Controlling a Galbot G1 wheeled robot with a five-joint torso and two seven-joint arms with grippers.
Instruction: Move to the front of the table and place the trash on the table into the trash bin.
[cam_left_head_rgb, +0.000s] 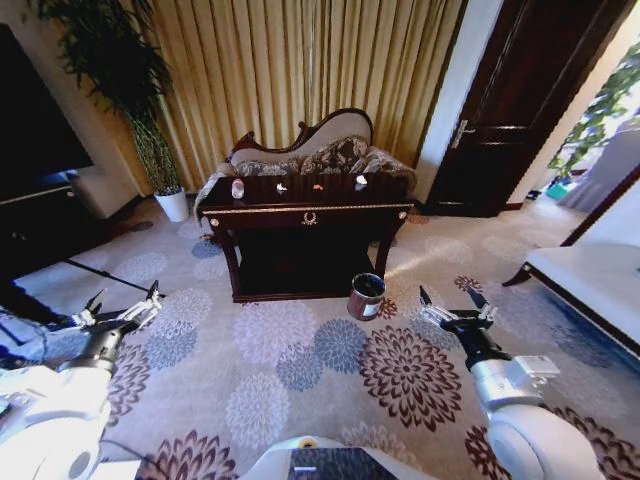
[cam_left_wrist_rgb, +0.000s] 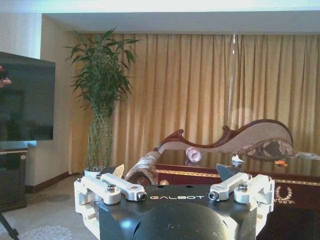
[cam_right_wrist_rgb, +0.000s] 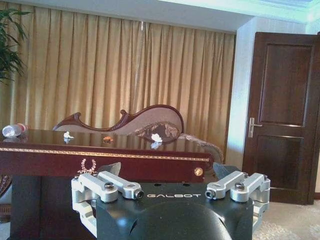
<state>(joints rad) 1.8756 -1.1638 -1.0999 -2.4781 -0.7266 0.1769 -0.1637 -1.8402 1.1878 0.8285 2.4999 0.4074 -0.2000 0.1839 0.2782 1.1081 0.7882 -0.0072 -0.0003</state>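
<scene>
The dark table (cam_left_head_rgb: 310, 212) stands ahead across the carpet, in front of the curtain. On its top lies the trash: a clear bottle (cam_left_head_rgb: 238, 188) at the left end, then a white scrap (cam_left_head_rgb: 281, 187), an orange scrap (cam_left_head_rgb: 317, 186) and another white scrap (cam_left_head_rgb: 360, 182). The trash bin (cam_left_head_rgb: 366, 296) sits on the floor by the table's front right leg. My left gripper (cam_left_head_rgb: 126, 295) and right gripper (cam_left_head_rgb: 448, 295) hover open and empty, well short of the table. The left wrist view shows the left gripper (cam_left_wrist_rgb: 170, 172) facing the bottle (cam_left_wrist_rgb: 193, 154). The right wrist view shows the right gripper (cam_right_wrist_rgb: 167, 170) facing the table (cam_right_wrist_rgb: 100, 155).
A carved-back sofa (cam_left_head_rgb: 330, 150) stands right behind the table. A tall plant in a white pot (cam_left_head_rgb: 172, 203) and a dark TV cabinet (cam_left_head_rgb: 40, 200) are on the left. A dark door (cam_left_head_rgb: 520, 110) and a low white bench (cam_left_head_rgb: 590, 285) are on the right. Flowered carpet (cam_left_head_rgb: 300, 350) lies between me and the table.
</scene>
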